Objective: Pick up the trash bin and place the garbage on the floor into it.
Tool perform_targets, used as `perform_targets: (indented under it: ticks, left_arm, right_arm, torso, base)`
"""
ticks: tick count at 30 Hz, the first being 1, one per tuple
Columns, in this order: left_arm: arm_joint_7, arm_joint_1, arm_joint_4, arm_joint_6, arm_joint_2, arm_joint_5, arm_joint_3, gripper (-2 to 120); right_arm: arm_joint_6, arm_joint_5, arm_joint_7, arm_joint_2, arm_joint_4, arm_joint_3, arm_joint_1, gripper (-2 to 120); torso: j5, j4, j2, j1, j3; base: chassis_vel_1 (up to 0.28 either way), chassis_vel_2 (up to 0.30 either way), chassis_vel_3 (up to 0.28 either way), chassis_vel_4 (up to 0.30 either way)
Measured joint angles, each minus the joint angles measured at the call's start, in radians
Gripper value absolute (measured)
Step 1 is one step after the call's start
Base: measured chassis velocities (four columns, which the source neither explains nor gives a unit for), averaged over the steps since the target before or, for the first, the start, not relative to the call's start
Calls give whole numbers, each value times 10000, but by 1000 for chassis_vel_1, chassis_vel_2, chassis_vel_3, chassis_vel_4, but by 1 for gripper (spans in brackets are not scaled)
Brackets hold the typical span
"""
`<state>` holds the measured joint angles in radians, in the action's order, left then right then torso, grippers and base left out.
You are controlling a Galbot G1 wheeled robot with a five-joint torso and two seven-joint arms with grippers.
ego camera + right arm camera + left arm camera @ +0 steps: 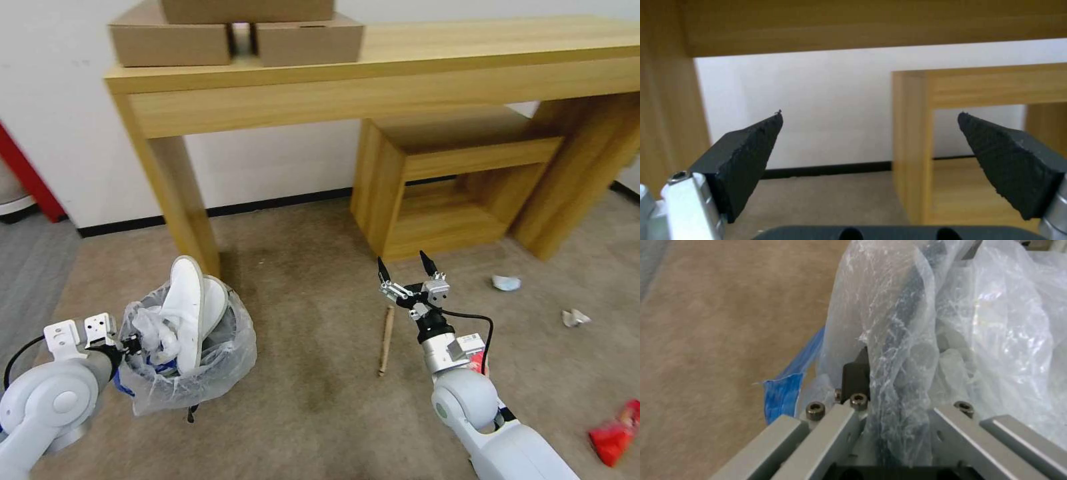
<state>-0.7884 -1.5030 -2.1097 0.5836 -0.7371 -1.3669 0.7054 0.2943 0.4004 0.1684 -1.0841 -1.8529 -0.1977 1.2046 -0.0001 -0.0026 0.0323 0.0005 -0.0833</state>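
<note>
The left gripper (131,347) clamps the trash bin (200,373) rim at its left. The right gripper (407,267) gapes empty, with the wooden stick (386,340) just left and nearer on the floor (313,400).

Wooden desk (373,80) – cardboard boxes (237,33) on top, stool (453,180) beneath.

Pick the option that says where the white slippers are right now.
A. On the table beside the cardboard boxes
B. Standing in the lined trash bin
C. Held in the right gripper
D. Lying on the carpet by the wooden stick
B: the white slippers stand upright inside the trash bin, whose rim the left gripper holds.
</note>
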Motion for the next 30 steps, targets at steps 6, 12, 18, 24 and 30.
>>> perform_targets:
  ticks: [6, 12, 18, 24, 30]
  left_arm:
    - [3, 6, -26, 8, -14, -12, -15, 0]
    - [58, -3, -85, 51, -26, -85, 3, 0]
    - [46, -6, -68, 117, -86, -35, -74, 0]
    - [-5, -5, -82, 131, -67, -52, -76, 0]
    - [-93, 4, -80, 116, -84, -58, -114, 0]
  right_arm:
    - [5, 44, 9, 30, 7, -63, -10, 100]
    - [5, 62, 49, 7, 26, -123, 16, 100]
    - [28, 47, 27, 100, 5, -271, 152, 100]
    - [64, 88, 35, 179, 7, -329, 133, 100]
    - [64, 133, 49, 175, 21, -296, 109, 100]
  torso:
    - [0, 2, 1, 1, 0]
    - [0, 3, 0, 0, 1]
    - [1, 3, 0, 1, 1]
    - [1, 4, 0, 0, 1]
    - [1, 4, 1, 0, 0]
  base:
    - [-75, -76, -83, -82]
    - [-10, -8, -10, -9]
    - [0, 0, 0, 0]
    - [0, 0, 0, 0]
    - [0, 0, 0, 0]
